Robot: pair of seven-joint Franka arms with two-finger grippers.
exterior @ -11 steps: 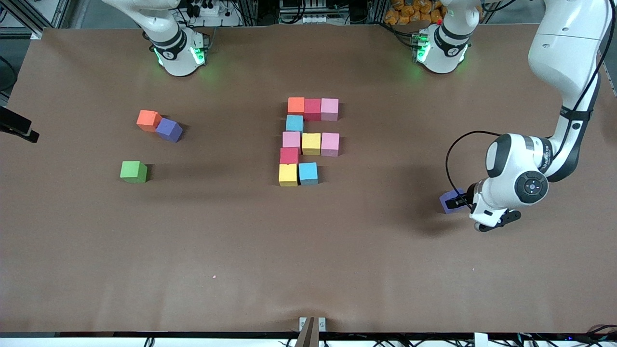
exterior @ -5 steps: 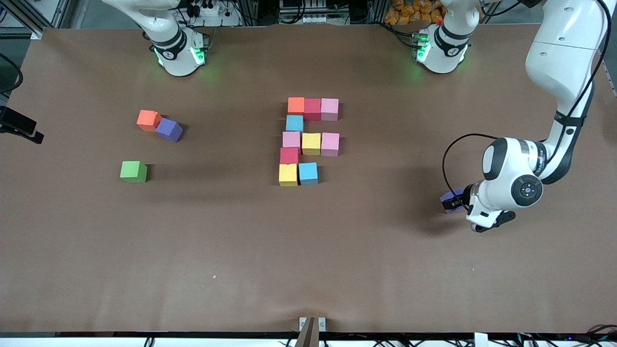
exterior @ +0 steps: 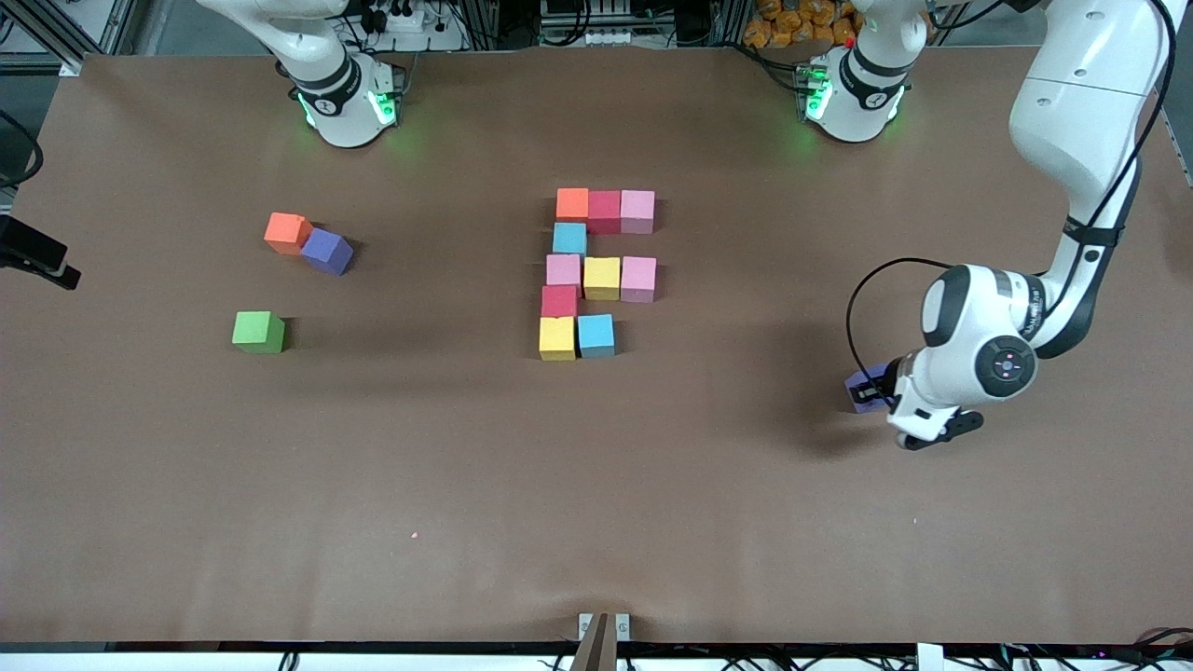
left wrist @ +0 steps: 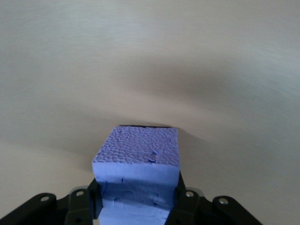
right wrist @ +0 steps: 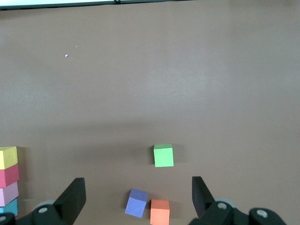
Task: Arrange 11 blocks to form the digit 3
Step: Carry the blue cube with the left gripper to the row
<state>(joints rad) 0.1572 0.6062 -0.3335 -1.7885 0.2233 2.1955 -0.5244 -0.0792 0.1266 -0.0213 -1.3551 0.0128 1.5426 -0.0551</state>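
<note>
The digit 3 (exterior: 601, 278) stands partly built mid-table: orange, red and pink blocks in the row nearest the bases, then a blue block, a pink-yellow-pink row, a red block, and a yellow and a blue block (exterior: 596, 335). My left gripper (exterior: 871, 394) (left wrist: 137, 192) is shut on a purple block (exterior: 858, 387) (left wrist: 138, 150), low over the table toward the left arm's end. Its fingers (left wrist: 96, 194) press two facing sides of the block. My right gripper (right wrist: 137, 193) shows at the left edge of the front view, open and empty, high over the table.
Toward the right arm's end lie a loose orange block (exterior: 286, 232) (right wrist: 160, 211) and a darker purple block (exterior: 326, 251) (right wrist: 137, 203), touching. A green cube (exterior: 258, 331) (right wrist: 163, 155) sits nearer the front camera than those two.
My left gripper has shut on the purple block and shifted a little toward the digit with it. The right arm waits unchanged.
</note>
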